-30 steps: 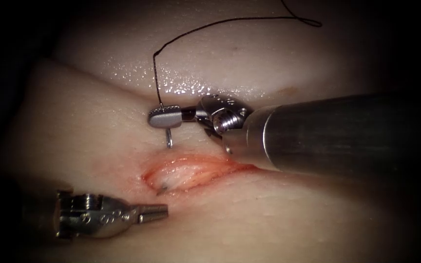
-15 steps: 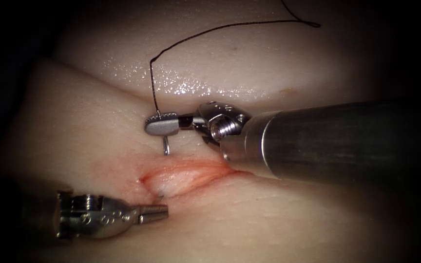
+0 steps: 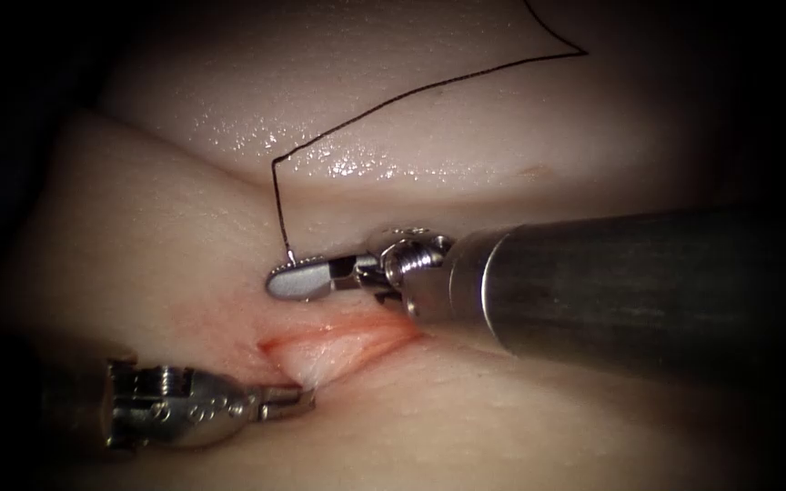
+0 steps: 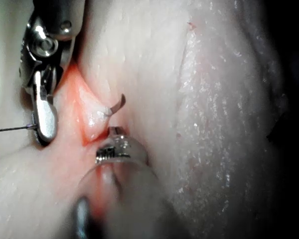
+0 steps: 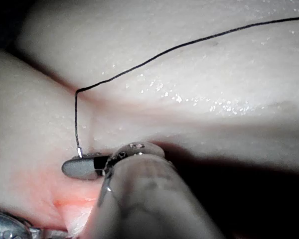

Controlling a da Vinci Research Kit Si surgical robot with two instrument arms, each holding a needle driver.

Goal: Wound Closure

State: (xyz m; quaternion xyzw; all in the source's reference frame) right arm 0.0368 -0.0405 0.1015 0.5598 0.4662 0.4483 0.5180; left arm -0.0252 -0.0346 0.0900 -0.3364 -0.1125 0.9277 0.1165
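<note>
My right tool (image 3: 297,280) is clenched on the needle's tail, thread (image 3: 393,95) rising from it. The left wrist view shows the needle (image 4: 117,105) tip poking from the cut (image 3: 338,344); my left tool (image 3: 288,400) sits closed, empty.

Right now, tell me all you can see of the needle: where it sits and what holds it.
The needle is thin, curved, dark metal. The right tool has its jaws shut on it near the thread end, above the cut in the endoscope view. The thread rises from that end. The needle passes into the tissue under the jaws; its tip comes out of the cut's pink wall, just beside the left tool, which holds nothing.
</note>
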